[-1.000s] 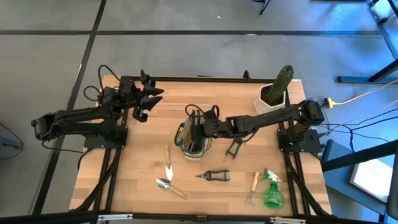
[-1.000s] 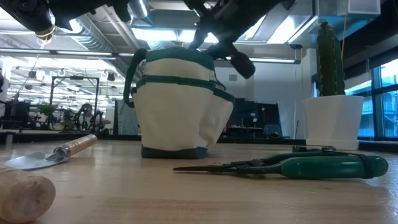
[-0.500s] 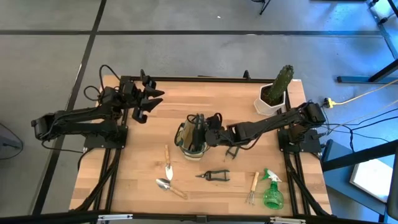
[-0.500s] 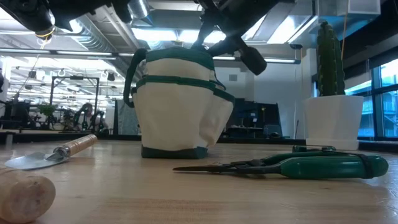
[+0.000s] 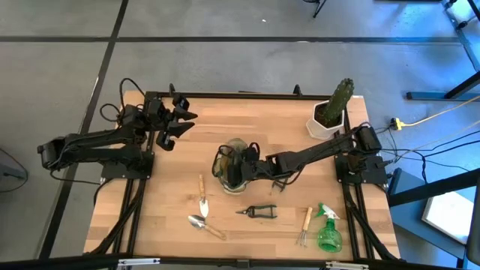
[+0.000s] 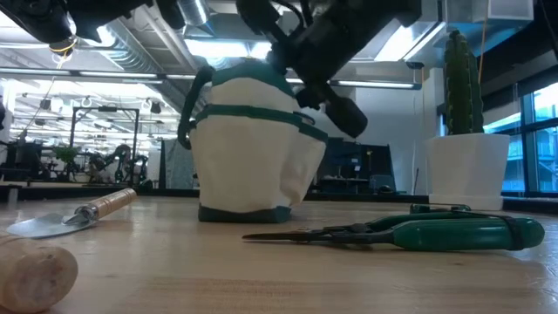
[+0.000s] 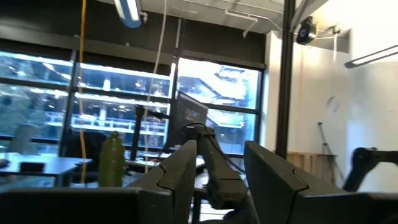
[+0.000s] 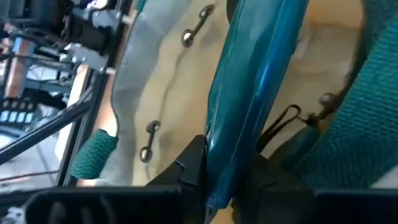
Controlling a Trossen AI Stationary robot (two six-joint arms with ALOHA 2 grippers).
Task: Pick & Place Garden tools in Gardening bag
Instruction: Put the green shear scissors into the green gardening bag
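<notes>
The gardening bag [image 5: 227,171], beige with green trim, stands at the table's middle; it also shows in the low view [image 6: 248,148]. My right gripper [image 5: 241,163] reaches from the table's right over the bag's mouth, shut on a green-handled tool [image 8: 249,106]. My left gripper [image 5: 182,120] waits open at the far left, raised. On the table near the front lie green-handled shears [image 5: 257,212], a wooden-handled trowel [image 5: 202,199], a second trowel [image 5: 204,225], a hand fork [image 5: 305,225] and a green spray bottle [image 5: 328,231]. My right gripper pinches the tool's long green handle [image 8: 231,155] between its two fingers [image 8: 189,168]. It comes slanting down from the table's right. The handle runs forward past the fingertips into the bag's beige inside [image 8: 168,93]. The tool's far end is hidden.
A cactus in a white pot [image 5: 331,112] stands at the far right corner. In the low view the shears [image 6: 418,234] lie in front of the bag and a trowel [image 6: 78,214] lies to its left.
My right gripper has moved down and a little toward the table's near edge, over the bag's mouth, carrying the tool in. The bag's top has been pushed over a little toward the back.
</notes>
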